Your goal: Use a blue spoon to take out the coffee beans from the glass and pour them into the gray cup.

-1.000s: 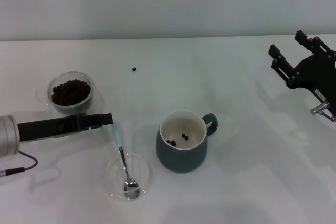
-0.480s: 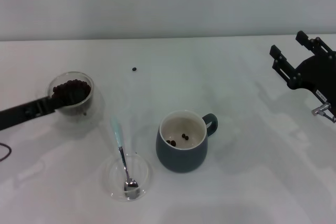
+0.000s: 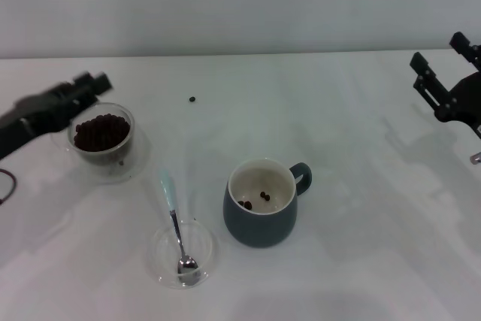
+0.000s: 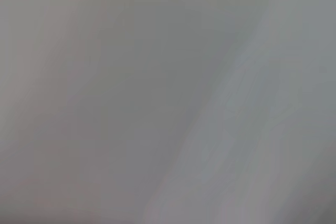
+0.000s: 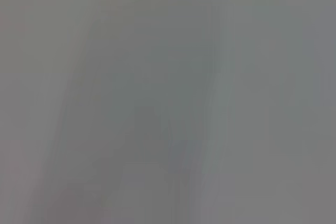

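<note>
Okay, your left gripper (image 3: 96, 82) sits over the far-left part of the worktop (image 3: 361, 208), just behind the glass (image 3: 103, 139) and touching nothing; it's motion-blurred, but it's part open. Your right gripper (image 3: 443, 73) hangs at the far right edge, well apart from everything, with its two fingers spread and nothing between them. The glass stands on its clear saucer and holds a heap of coffee beans (image 3: 100, 131). The blue spoon (image 3: 176, 231) lies free, bowl resting in the flat glass dish (image 3: 183, 252) near the front, pale handle sticking out over the rim toward the glass. The gray cup (image 3: 262, 202) stands upright just right of the dish, handle to the right, a few beans inside. One stray bean (image 3: 193, 99) lies on the worktop farther back. Both wrist views show only gray blur.
</note>
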